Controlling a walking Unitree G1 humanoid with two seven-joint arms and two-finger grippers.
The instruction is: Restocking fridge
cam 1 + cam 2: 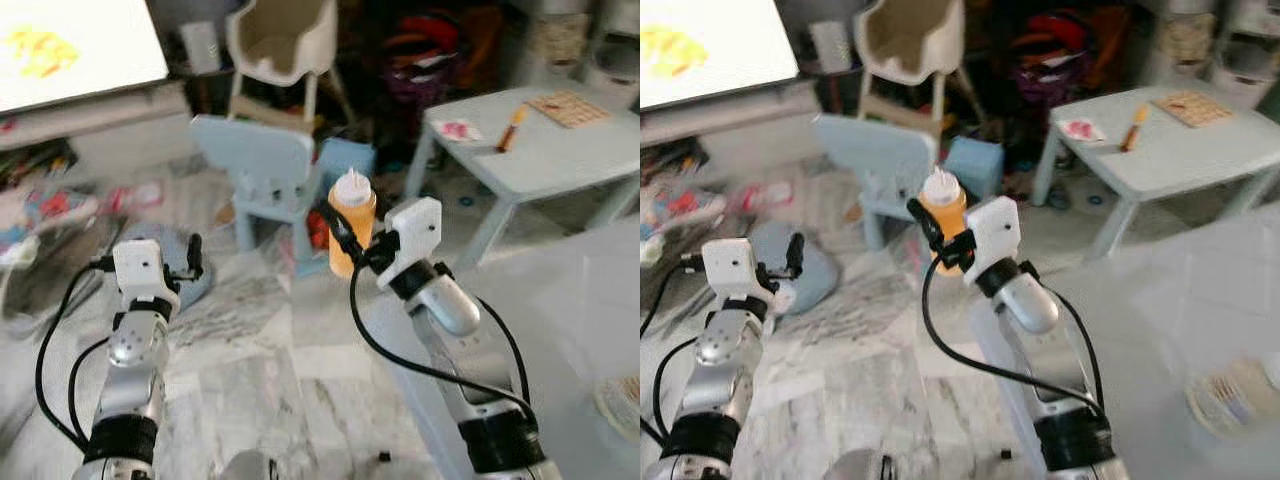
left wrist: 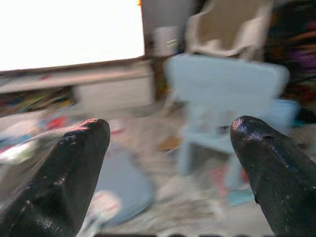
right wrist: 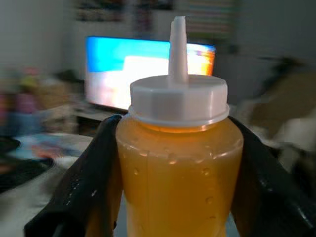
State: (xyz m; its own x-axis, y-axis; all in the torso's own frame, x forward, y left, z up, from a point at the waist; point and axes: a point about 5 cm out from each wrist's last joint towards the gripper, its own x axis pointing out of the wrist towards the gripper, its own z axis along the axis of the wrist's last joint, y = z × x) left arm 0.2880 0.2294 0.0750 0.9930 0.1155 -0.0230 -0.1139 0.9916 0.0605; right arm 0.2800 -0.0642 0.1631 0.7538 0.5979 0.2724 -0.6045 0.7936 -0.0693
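Two arms raised in front of the robot, over a pale marbled floor (image 1: 250, 370). Right gripper (image 1: 345, 235) held up near centre of the head views, its two black fingers (image 3: 91, 182) closed against either side of a squeeze bottle (image 1: 351, 222). Bottle upright, filled with orange-yellow liquid, white screw cap and pointed white nozzle on top (image 3: 178, 47); droplets cling inside the clear wall just below the cap. Bottle is clear of the floor and of all furniture, carried in the air.

Left gripper (image 1: 193, 256) lower and off to the robot's left, fingers (image 2: 69, 182) spread wide apart with nothing between them.

Beyond the bottle: small light-blue child's chair (image 1: 255, 160), a blue block (image 1: 345, 160) just beside it. Cream high chair (image 1: 280, 45) further back. Bright lit screen (image 1: 70, 45) at the far left, on a low pale unit. Light-blue low table (image 1: 560, 150) at the right, bearing a pink-printed card (image 1: 457, 129), an orange marker-like stick (image 1: 511, 129) and a wooden board (image 1: 568, 108). Round grey cushion (image 1: 805, 270) on the floor near the left arm. Scattered colourful clutter at far left, too blurred to identify. Pale counter surface (image 1: 560, 310) at lower right with a labelled tub (image 1: 622, 405) at the frame border
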